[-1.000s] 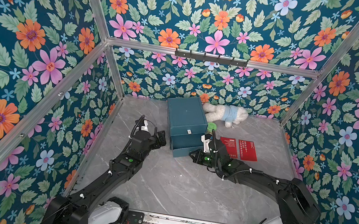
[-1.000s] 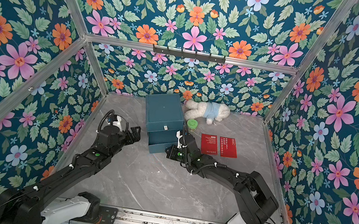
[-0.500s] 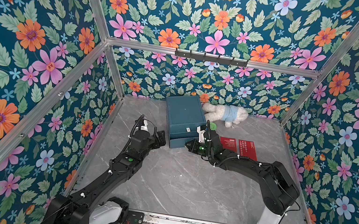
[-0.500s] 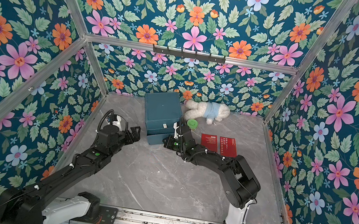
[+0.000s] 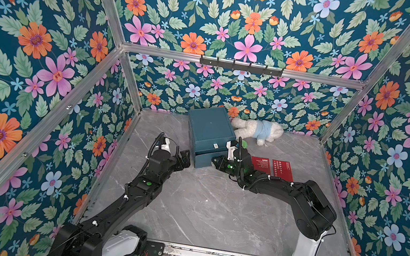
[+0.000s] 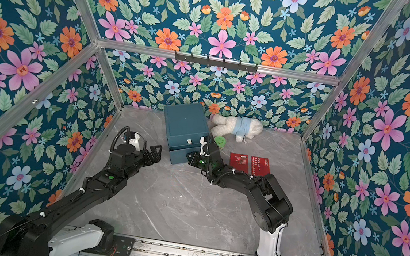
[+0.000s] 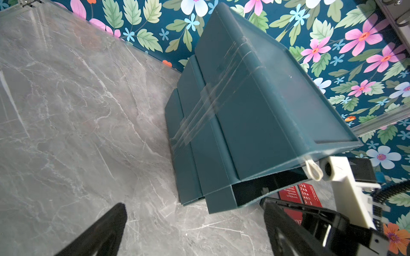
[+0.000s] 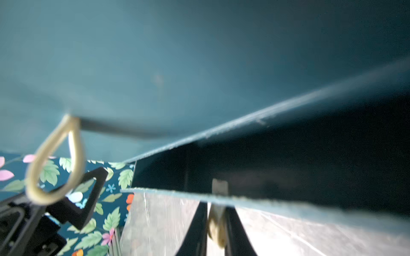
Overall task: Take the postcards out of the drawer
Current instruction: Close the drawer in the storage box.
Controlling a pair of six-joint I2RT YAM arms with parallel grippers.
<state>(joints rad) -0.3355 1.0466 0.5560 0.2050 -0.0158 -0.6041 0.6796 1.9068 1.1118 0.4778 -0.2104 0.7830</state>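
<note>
Grey marble tabletop [image 5: 213, 206] inside floral walls; teal drawer box [image 5: 208, 126] at its 12 o'clock; two red postcards [image 5: 261, 164] lie flat on the marble at the box's 4 o'clock; no cream ones show, the drawer's inside being dark; your right gripper [image 8: 216, 212] is pinched on the pull loop [image 8: 217, 230] of the lower drawer [image 5: 204, 159]; your left gripper [image 5: 184, 158] hangs wide apart and empty at the box's 7 o'clock; advice: push the drawer shut straight toward 12 o'clock, level and slow; brace the box with your left if it slides.

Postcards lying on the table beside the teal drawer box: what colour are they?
Both postcards are red with white text, clearest in a top view.
</note>
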